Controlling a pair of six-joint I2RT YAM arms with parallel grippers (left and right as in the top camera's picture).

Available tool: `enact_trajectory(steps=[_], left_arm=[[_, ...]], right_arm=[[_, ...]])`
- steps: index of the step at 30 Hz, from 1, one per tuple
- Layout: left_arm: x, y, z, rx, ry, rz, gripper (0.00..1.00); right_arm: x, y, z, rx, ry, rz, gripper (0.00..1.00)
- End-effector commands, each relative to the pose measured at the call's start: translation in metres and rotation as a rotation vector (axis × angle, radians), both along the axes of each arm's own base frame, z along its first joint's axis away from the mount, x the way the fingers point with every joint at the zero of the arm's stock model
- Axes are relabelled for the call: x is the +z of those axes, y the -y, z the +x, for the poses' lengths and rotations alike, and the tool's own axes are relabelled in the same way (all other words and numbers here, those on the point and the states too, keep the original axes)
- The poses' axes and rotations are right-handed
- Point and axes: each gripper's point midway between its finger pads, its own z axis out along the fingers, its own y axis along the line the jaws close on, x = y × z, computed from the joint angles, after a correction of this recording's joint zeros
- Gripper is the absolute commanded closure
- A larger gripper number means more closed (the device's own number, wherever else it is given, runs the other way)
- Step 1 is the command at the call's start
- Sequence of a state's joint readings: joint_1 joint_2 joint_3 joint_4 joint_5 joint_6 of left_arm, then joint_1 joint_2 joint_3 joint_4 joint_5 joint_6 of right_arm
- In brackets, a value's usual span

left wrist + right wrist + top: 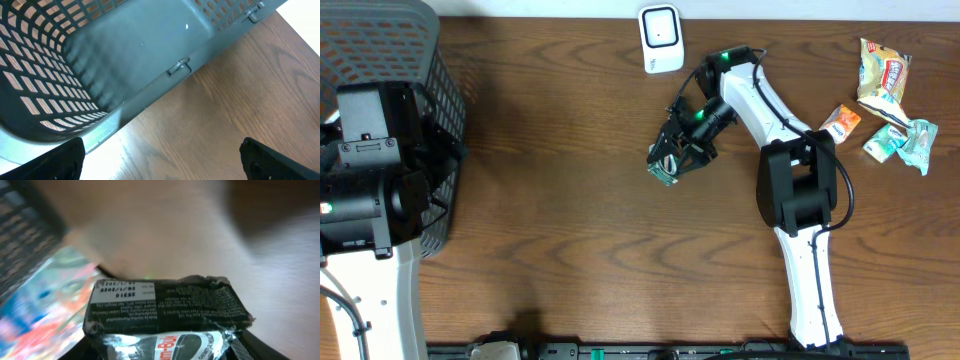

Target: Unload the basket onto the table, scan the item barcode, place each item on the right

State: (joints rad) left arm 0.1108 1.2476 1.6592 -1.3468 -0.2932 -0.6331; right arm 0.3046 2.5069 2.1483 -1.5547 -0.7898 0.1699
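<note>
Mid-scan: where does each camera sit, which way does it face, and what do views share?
Overhead: above the table, looking straight down; left arm and right arm show, right claw holding the packet near the scanner.
Left wrist: on its arm, facing basket and table; left claw open, fingertips at bottom corners.
Right wrist: close on the packet; own claw barely shows.
Shared: overhead and left wrist see the basket.

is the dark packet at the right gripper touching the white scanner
Apart. The overhead view shows a stretch of bare table between the dark packet, down at the right gripper, and the white scanner.
</note>
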Motion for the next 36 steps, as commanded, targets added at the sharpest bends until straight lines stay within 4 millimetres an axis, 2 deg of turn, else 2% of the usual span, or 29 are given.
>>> enact_trajectory(steps=[1,3,4,6,7,8,11,13,17,19,21,22,24,26,27,30,36], left_arm=[[-0.002,-0.003,-0.002,0.023,-0.004,0.0,0.02],[-0.002,-0.003,-0.002,0.023,-0.004,0.0,0.02],[-0.002,-0.003,-0.002,0.023,-0.004,0.0,0.02],[-0.002,-0.003,-0.002,0.023,-0.004,0.0,0.02],[-0.002,-0.003,-0.002,0.023,-0.004,0.0,0.02],[-0.002,-0.003,-0.002,0.023,-0.004,0.0,0.02],[-0.002,-0.003,-0.002,0.023,-0.004,0.0,0.02],[-0.002,-0.003,-0.002,0.023,-0.004,0.0,0.02],[-0.002,-0.003,-0.002,0.023,-0.004,0.0,0.02],[-0.002,-0.003,-0.002,0.023,-0.004,0.0,0.03],[-0.002,-0.003,-0.002,0.023,-0.004,0.0,0.02],[-0.002,-0.003,-0.002,0.023,-0.004,0.0,0.02],[-0.002,-0.003,-0.002,0.023,-0.004,0.0,0.02],[-0.002,-0.003,-0.002,0.023,-0.004,0.0,0.02],[-0.002,-0.003,-0.002,0.023,-0.004,0.0,0.02],[-0.002,-0.003,-0.002,0.023,-0.004,0.0,0.02],[-0.002,-0.003,-0.002,0.023,-0.004,0.0,0.02]], right_arm=[[-0.04,0.053,0.003,0.021,0.056,-0.464,0.45],[-0.046,0.067,0.005,0.071,0.107,-0.575,0.42],[-0.047,0.072,0.005,0.093,0.125,-0.618,0.33],[-0.045,0.076,0.003,0.104,0.12,-0.638,0.24],[-0.041,0.078,0.0,0.11,0.105,-0.645,0.14],[-0.038,0.079,-0.001,0.112,0.096,-0.65,0.08],[-0.026,0.086,-0.006,0.127,0.076,-0.681,0.06],[-0.019,0.084,-0.005,0.135,0.084,-0.669,0.07],[-0.005,0.07,-0.004,0.151,0.138,-0.642,0.18],[0.002,0.062,-0.004,0.163,0.169,-0.635,0.31],[0.003,0.05,-0.002,0.175,0.207,-0.622,0.54],[0.001,0.04,-0.002,0.177,0.228,-0.614,0.69],[-0.001,0.029,-0.002,0.186,0.256,-0.608,0.84],[-0.003,0.017,-0.002,0.213,0.299,-0.613,0.93],[-0.004,0.012,0.0,0.225,0.329,-0.63,0.96],[-0.008,0.006,0.0,0.185,0.37,-0.718,0.93],[-0.02,0.0,-0.011,0.191,0.351,-0.743,0.98]])
